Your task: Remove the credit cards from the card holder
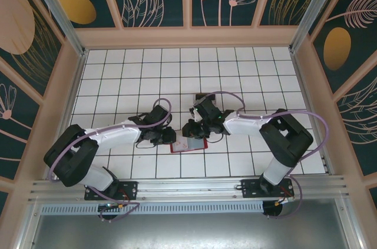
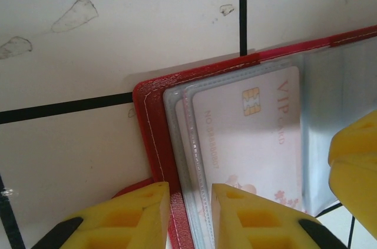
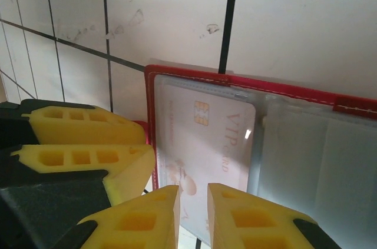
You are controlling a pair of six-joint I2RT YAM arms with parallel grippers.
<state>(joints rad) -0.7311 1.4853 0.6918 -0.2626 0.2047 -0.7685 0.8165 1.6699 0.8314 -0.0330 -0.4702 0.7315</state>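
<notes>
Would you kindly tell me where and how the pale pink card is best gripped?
Probably the edge of the pink card that faces the middle of the card holder, coming from that side: it lies flat in a clear sleeve, its outer edges hemmed by the red border.

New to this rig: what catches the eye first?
An open red folding card holder lies on the white tiled table, front centre. A pale pink VIP card with a gold chip sits in its clear sleeve, the yellow-fingered left tool and right tool over its edges.
</notes>
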